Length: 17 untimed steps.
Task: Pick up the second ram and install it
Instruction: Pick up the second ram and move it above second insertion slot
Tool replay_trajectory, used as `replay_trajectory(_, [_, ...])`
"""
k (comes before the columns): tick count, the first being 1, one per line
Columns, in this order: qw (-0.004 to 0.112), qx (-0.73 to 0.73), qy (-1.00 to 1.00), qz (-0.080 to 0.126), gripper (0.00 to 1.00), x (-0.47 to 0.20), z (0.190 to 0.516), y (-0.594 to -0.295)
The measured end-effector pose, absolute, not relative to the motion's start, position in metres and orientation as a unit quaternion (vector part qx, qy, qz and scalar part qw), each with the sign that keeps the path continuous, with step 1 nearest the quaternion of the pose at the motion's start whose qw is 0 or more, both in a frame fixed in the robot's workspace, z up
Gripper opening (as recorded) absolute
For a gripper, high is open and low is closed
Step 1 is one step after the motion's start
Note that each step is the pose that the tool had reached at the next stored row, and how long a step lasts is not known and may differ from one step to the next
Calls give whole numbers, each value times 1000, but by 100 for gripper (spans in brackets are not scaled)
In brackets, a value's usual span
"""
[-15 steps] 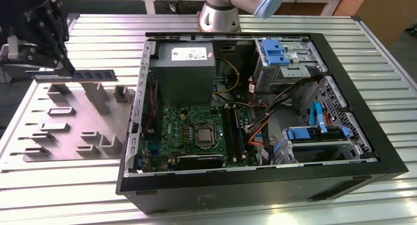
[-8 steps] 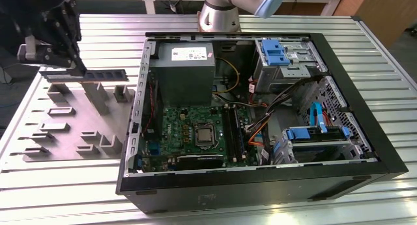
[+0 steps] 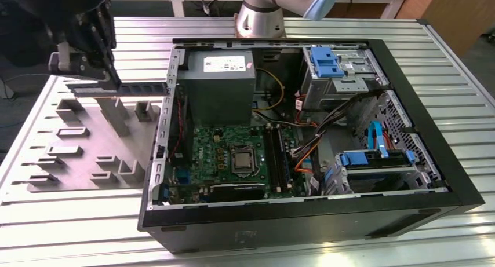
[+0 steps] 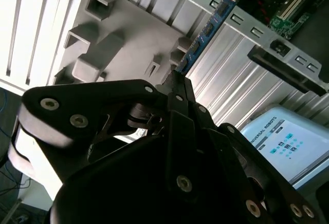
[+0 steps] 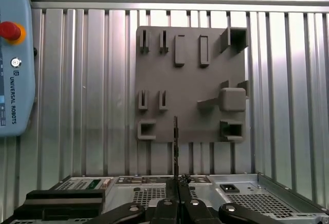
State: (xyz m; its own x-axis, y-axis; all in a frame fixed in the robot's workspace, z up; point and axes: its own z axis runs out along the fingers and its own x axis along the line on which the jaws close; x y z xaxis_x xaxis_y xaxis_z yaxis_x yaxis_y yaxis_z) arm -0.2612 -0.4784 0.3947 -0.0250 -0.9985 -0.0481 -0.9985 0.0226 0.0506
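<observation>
The second ram (image 3: 124, 88) is a long, narrow stick held level above the grey holder plate (image 3: 77, 157), on the exterior view's left of the open computer case (image 3: 309, 220). My gripper (image 3: 104, 77) is shut on it from above. In the second wrist view the blue-green second ram (image 4: 208, 29) sticks out past my gripper (image 4: 178, 77), over the grey holder plate (image 4: 128, 44). In the first wrist view the second ram (image 5: 175, 142) shows edge-on above my gripper (image 5: 178, 183). The green motherboard (image 3: 224, 157) lies in the case with its memory slots (image 3: 279, 157) beside the processor.
A grey power-supply box (image 3: 219, 84) sits at the case's far end. Blue drive brackets (image 3: 363, 160) and cables (image 3: 309, 145) fill the case's right side in the exterior view. The holder plate has raised posts (image 3: 112, 113). A teach pendant (image 5: 13, 54) lies on the ribbed metal table (image 3: 62, 220).
</observation>
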Motion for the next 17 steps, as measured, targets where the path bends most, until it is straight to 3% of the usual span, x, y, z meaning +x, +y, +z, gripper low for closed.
replay_trajectory(17, [1, 698, -715, -35, 11, -205, 395, -478])
